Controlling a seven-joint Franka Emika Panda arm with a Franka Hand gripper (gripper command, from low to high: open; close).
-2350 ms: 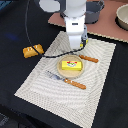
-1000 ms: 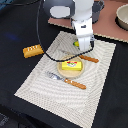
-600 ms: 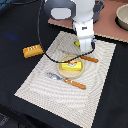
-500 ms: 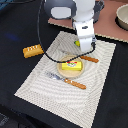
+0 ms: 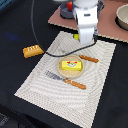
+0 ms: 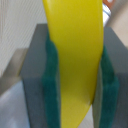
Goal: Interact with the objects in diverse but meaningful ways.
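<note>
Lifted the curved yellow plastic banana (image 6: pixel 75 60), clamped between green-padded gripper (image 6: pixel 76 70) jaws, toward twelve o'clock of the striped placemat (image 5: pixel 45 85).

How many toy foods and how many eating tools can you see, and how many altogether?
Toy foods: 4, the bread loaf, the butter block, the banana held in the claw and the red one in the grey pan.
Eating tools: 2, the fork and the knife.
Total: 6

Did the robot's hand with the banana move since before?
Yes. The gripper holding the banana moved toward the exterior view's right, away from the bread loaf.
</note>
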